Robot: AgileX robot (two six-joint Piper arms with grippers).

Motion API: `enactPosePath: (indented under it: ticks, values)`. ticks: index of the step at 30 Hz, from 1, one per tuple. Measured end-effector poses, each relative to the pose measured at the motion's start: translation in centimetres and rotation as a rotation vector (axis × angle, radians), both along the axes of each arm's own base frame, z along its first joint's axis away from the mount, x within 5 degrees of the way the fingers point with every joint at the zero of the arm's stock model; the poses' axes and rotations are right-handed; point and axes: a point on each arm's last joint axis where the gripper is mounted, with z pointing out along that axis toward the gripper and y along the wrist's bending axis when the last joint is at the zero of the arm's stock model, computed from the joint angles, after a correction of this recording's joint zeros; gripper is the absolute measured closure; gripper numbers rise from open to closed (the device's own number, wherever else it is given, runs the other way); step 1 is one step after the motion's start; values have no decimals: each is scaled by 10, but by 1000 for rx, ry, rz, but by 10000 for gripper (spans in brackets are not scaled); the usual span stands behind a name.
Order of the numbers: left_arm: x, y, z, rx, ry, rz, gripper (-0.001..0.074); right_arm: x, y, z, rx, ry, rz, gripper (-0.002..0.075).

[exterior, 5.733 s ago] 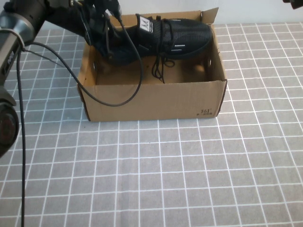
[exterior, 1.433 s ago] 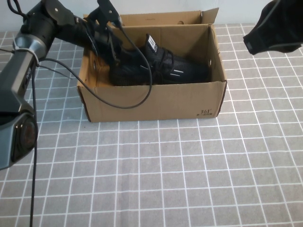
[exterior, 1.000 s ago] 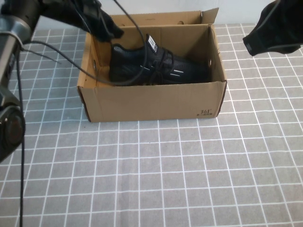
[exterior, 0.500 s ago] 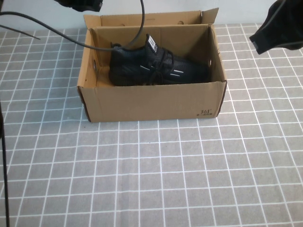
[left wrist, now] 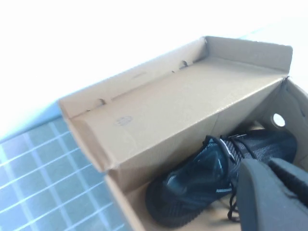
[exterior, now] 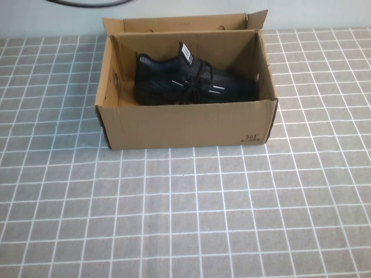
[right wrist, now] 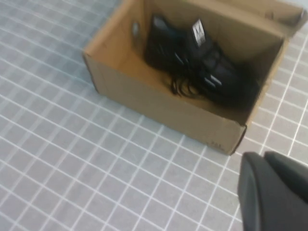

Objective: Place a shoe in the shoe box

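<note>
— Grey tiled bench point(exterior: 174, 220) is carrying just the shoe box point(exterior: 185, 124), is it?

— Yes. Going left to right, the shoe point(exterior: 191, 84) is lying inside on its sole, heel by the left wall, toe toward the right wall.

— And the hands?

— Left hand point(left wrist: 272, 197) is hanging above the box's left end, right hand point(right wrist: 274, 192) high over the bench beyond the box's right corner. I cannot tell how either is set; neither is holding the shoe.

— So the job is looking finished; only the flaps are standing open.

Matt cardboard shoe box point(exterior: 185, 124), knit shoe point(exterior: 191, 87)
</note>
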Motion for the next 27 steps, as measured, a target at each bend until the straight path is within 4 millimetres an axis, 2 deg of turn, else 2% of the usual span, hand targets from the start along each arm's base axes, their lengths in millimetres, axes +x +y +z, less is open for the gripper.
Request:
enactPosePath:
  ticks: [3, 5, 8, 14, 18, 21, 27]
  values:
    - [-28, 8, 19, 27, -16, 31, 735, -29, -18, 4, 51, -30, -4, 742]
    - [-52, 15, 31, 53, -26, 54, 735, -49, -30, -1, 70, -37, -11, 742]
    - [-93, 23, 45, 76, -38, 72, 735, -71, -43, -20, 84, -11, -12, 742]
    - [-173, 37, 49, 65, -87, 93, 736, -114, -70, -59, 94, -5, -12, 742]
    - [-228, 47, 37, 27, -207, 130, 736, -139, -87, -83, 111, -27, -12, 742]
    - [-266, 54, 18, 3, -304, 155, 736, -155, -97, -95, 140, -55, -16, 742]
    - [-330, 67, -47, -37, -428, 194, 736, -171, -108, -109, 250, -199, -20, 742]
